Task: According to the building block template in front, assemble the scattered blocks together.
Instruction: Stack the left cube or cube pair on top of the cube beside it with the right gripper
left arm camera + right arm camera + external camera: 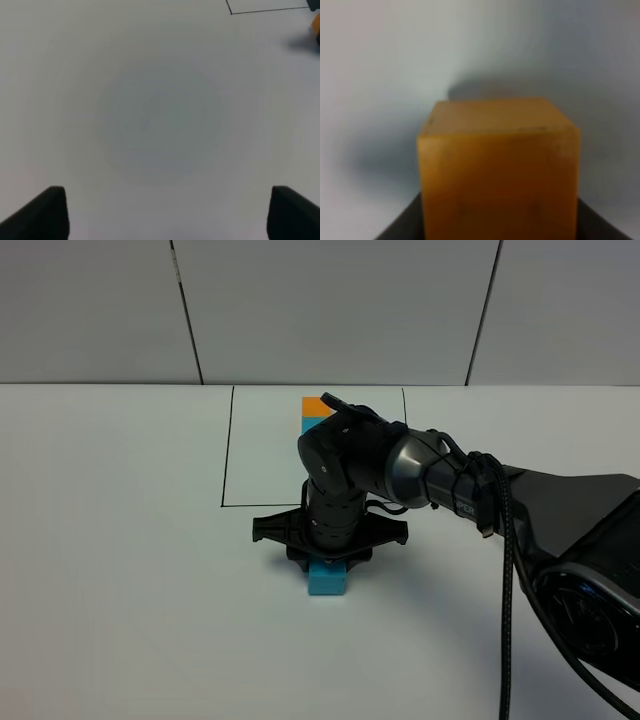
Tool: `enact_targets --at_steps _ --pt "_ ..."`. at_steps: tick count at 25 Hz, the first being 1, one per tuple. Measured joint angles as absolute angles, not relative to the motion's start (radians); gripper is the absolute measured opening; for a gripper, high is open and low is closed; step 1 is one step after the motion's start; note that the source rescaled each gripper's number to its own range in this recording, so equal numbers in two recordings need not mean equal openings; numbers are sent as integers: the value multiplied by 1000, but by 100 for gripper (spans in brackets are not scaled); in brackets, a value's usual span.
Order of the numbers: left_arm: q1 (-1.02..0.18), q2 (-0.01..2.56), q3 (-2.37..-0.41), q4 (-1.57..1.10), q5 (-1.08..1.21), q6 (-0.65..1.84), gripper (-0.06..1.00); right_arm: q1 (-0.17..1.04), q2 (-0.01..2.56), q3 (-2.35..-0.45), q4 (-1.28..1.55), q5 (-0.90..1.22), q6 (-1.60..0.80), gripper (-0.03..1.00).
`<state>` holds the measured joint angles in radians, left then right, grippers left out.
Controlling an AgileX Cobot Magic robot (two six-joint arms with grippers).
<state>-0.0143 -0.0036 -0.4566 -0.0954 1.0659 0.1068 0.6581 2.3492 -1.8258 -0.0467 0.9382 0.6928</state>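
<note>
Right claw (329, 552): black, lowered to the white counter (120, 540) just in front of the thin black drawn rectangle (226, 455), its jaws closed on a small matte orange cube (499, 165) that fills the right wrist view; from the high camera this cube is hidden under the wrist. Small matte teal-blue cube (327, 578): on the counter directly below and in front of that claw, touching or nearly touching it; whether it meets the orange cube cannot be told. Template pair, an orange cube (317, 405) joined to a teal-blue cube (309, 425): inside the rectangle near its far edge, partly covered by the right arm. Left claw (162, 212): jaws wide apart, holding nothing, over bare counter; absent from the high view.
</note>
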Motion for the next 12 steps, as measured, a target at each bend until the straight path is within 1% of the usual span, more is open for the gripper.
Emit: enact_targets --at_steps 12 --pt "-14 -4 -457 -95 1066 107 80 660 2364 -1827 -43 938 627 1"
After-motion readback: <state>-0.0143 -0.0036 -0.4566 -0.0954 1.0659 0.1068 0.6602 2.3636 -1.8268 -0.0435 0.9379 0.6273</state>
